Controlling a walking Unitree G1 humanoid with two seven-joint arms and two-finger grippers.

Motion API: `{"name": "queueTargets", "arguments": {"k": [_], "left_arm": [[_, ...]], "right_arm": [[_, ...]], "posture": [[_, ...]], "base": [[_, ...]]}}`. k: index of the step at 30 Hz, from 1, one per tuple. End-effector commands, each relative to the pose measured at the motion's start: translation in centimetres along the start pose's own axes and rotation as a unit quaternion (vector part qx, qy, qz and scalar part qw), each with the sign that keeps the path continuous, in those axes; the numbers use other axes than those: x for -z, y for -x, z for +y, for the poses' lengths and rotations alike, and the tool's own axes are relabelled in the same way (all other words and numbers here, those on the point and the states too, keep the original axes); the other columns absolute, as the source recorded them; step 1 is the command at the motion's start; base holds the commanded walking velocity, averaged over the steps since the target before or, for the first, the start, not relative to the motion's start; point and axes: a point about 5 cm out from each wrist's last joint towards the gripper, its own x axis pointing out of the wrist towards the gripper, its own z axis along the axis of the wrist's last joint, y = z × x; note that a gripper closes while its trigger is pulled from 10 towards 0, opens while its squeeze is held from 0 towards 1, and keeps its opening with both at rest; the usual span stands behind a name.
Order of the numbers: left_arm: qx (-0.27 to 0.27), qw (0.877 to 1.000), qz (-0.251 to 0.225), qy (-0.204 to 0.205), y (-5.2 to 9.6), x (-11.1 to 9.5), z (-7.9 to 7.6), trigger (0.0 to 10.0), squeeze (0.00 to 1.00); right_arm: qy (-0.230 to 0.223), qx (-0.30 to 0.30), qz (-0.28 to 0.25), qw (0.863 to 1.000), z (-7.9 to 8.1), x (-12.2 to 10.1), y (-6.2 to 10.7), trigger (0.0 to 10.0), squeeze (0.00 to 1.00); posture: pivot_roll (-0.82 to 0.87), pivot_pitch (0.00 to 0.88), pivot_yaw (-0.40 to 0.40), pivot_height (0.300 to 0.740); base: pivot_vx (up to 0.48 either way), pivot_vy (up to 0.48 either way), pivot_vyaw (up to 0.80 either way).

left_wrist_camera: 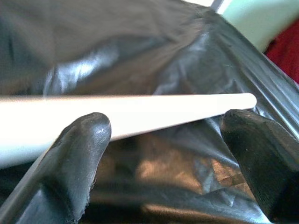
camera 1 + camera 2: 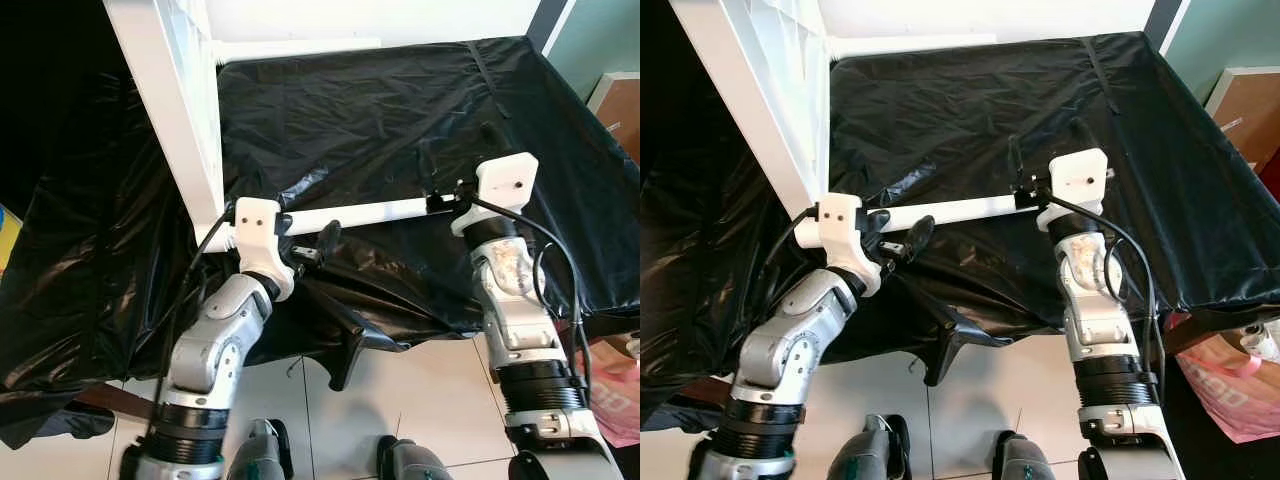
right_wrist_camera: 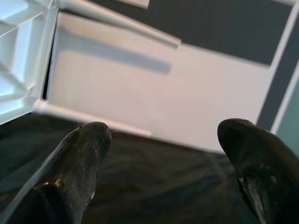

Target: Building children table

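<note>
Leg (image 2: 350, 213), a long white rod, lies crosswise over the black sheet (image 2: 400, 110) between both arms, passing just behind the spread, empty left fingers (image 1: 84, 140), nearer than the right fingers (image 3: 86, 144), also spread and empty.

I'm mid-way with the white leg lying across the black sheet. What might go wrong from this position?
1. The left hand is open beside the near end of the white leg, not closed on it; the leg and the tabletop it is joined to may slide on the slippery black sheet.
2. The sheet is loose and wrinkled and hangs over the front edge, so a finger could snag and drag it.
3. The white tabletop leans upright close to the left arm; a bump might tip it.
</note>
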Motion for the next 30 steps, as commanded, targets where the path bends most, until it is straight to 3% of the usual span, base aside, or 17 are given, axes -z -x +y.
{"name": "queueTargets", "arguments": {"k": [1, 3, 9, 12, 15, 19, 20, 21, 22, 30], "left_arm": [[-0.036, 0.997, 0.021, 0.063, 0.0, 1.2, 0.8, 10.0, 0.0], [-0.056, 0.991, 0.021, 0.123, -0.5, 1.6, 0.9, 10.0, 0.0], [-0.075, 0.984, 0.025, 0.158, -0.9, 2.2, 1.0, 10.0, 0.0], [-0.096, 0.978, 0.022, 0.185, -1.2, 2.5, 1.3, 10.0, 0.0], [-0.108, 0.972, 0.017, 0.207, -1.7, 2.4, 1.5, 10.0, 0.0], [-0.114, 0.97, 0.019, 0.212, -1.9, 2.2, 1.6, 10.0, 0.0], [-0.114, 0.97, 0.019, 0.212, -1.9, 2.2, 1.6, 10.0, 0.0], [-0.116, 0.97, 0.022, 0.214, -1.9, 2.3, 1.7, 10.0, 0.0], [-0.117, 0.969, 0.023, 0.215, -1.9, 2.3, 1.7, 10.0, 0.0], [-0.12, 0.968, 0.022, 0.218, -2.2, 2.3, 1.7, 10.0, 0.0]], "right_arm": [[0.028, 0.003, -0.042, 0.999, -0.2, -1.6, -0.7, 10.0, 0.0], [0.059, -0.002, -0.07, 0.996, -0.3, -2.8, -1.1, 10.0, 0.0], [0.076, -0.003, -0.088, 0.993, -0.2, -3.6, -1.2, 10.0, 0.0], [0.105, -0.005, -0.113, 0.988, -0.2, -4.6, -1.3, 10.0, 0.0], [0.164, -0.007, -0.162, 0.973, 0.2, -6.4, -1.3, 10.0, 0.0], [0.231, -0.006, -0.205, 0.951, 0.6, -7.8, -1.4, 10.0, 0.0], [0.231, -0.006, -0.205, 0.951, 0.6, -7.8, -1.4, 10.0, 0.0], [0.27, -0.007, -0.229, 0.935, 1.1, -8.5, -1.8, 10.0, 0.0], [0.279, -0.005, -0.237, 0.931, 1.3, -8.8, -2.1, 10.0, 0.0], [0.306, -0.01, -0.244, 0.92, 2.0, -9.1, -4.2, 10.0, 0.0]], "posture": [[0.0, 0.172, 0.048, 0.74], [0.0, 0.172, 0.048, 0.74], [0.0, 0.174, 0.053, 0.74], [-0.01, 0.175, 0.057, 0.74], [-0.01, 0.174, 0.064, 0.74], [-0.02, 0.173, 0.067, 0.74], [-0.02, 0.173, 0.067, 0.74], [-0.02, 0.172, 0.068, 0.74], [-0.02, 0.17, 0.067, 0.74], [-0.02, 0.166, 0.059, 0.74]], "base": [[0.0, 0.0, 0.0], [0.0, 0.0, 0.0], [0.0, 0.0, 0.0], [0.0, 0.0, 0.0], [0.0, 0.0, 0.0], [0.0, 0.0, 0.0], [0.0, 0.0, 0.0], [0.0, 0.0, 0.0], [0.0, 0.0, 0.0], [0.0, 0.0, 0.0]]}}
